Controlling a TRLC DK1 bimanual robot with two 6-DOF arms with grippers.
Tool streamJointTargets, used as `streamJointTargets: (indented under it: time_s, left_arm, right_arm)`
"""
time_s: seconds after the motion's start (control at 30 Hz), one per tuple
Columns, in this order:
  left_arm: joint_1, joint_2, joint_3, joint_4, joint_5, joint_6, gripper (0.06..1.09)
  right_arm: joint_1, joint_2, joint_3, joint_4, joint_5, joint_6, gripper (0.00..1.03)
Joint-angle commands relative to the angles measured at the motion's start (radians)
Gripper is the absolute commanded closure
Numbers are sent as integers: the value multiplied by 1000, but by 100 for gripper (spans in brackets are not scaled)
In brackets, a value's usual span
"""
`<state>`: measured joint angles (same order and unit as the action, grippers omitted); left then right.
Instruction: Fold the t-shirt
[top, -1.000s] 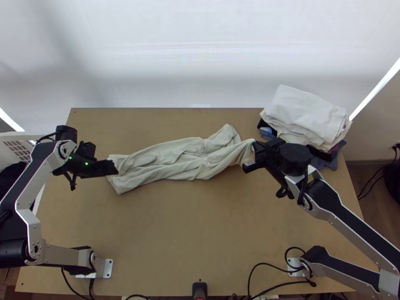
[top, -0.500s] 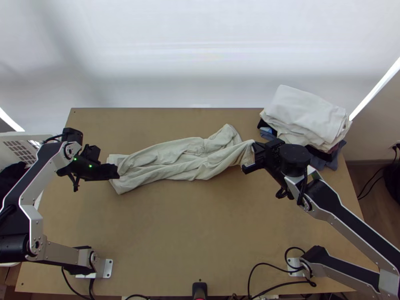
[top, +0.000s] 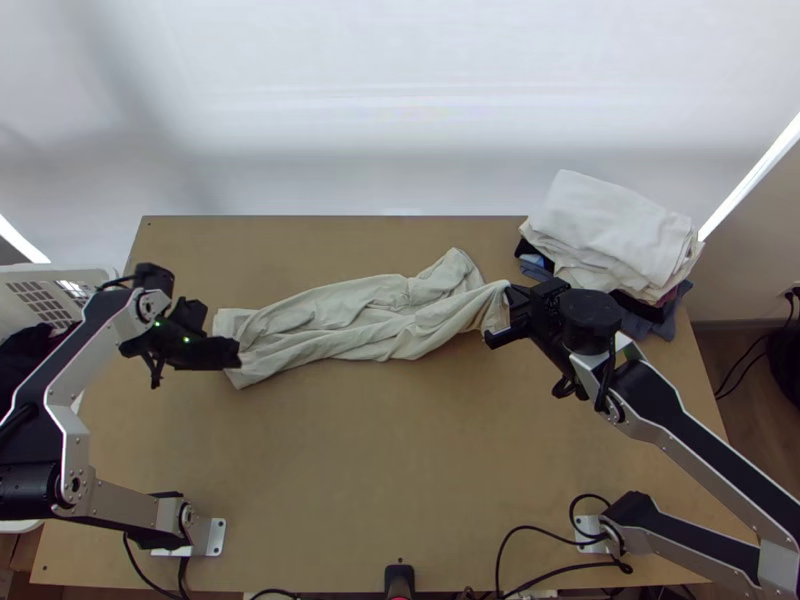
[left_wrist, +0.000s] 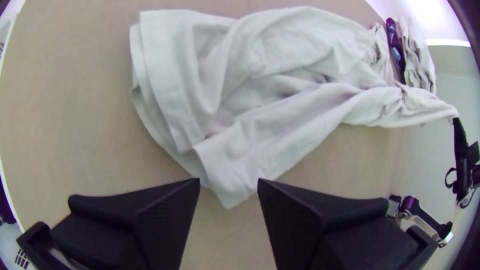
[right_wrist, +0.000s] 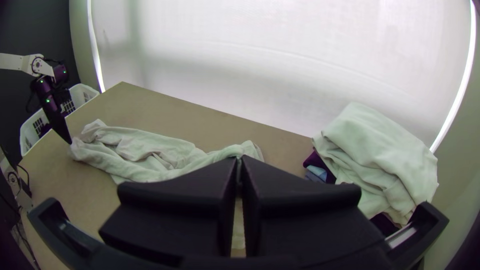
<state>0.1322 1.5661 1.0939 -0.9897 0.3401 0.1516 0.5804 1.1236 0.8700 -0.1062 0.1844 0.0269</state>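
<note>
At opposite t-shirt (top: 360, 318) ends: left hand (top: 237, 353) slanted down, spread; right hand (top: 510, 294) pinching fabric.

This looks like a robotics lab or similar test station. A left robot arm (top: 90, 355) and a right robot arm (top: 690, 430) stand on metal base plates at the near corners of a light wooden table (top: 400, 450), with loose black cables (top: 530, 527) along its near edge. A white screen or blind (top: 400, 120) covers the far side. A white plastic basket (top: 60, 271) at left and a stack of folded cloth (top: 610, 230) at far right suggest laundry work.
</note>
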Motion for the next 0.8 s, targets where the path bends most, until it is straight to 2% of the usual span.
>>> streamJointTargets:
  time_s: [0.0, 0.2, 0.47, 0.63, 0.7, 0.77]
  left_arm:
    - [-23, -20, -42, -53, -3, 49, 49]
    - [-32, -21, -69, -49, -6, 57, 49]
    - [-39, 2, -81, 36, -7, 22, 49]
    - [-43, 0, -97, 111, -3, -24, 86]
    - [-46, -3, -101, 135, 0, -32, 95]
    - [-49, 2, -101, 160, 2, -44, 101]
  right_arm:
    - [2, -22, -19, 20, 9, 19, 100]
    - [2, -22, -16, 20, 9, 19, 100]
    - [4, -33, -23, 20, 9, 19, 100]
    - [4, -36, -28, 20, 9, 19, 100]
    - [4, -36, -28, 20, 9, 19, 100]
    - [4, -38, -28, 20, 9, 19, 100]
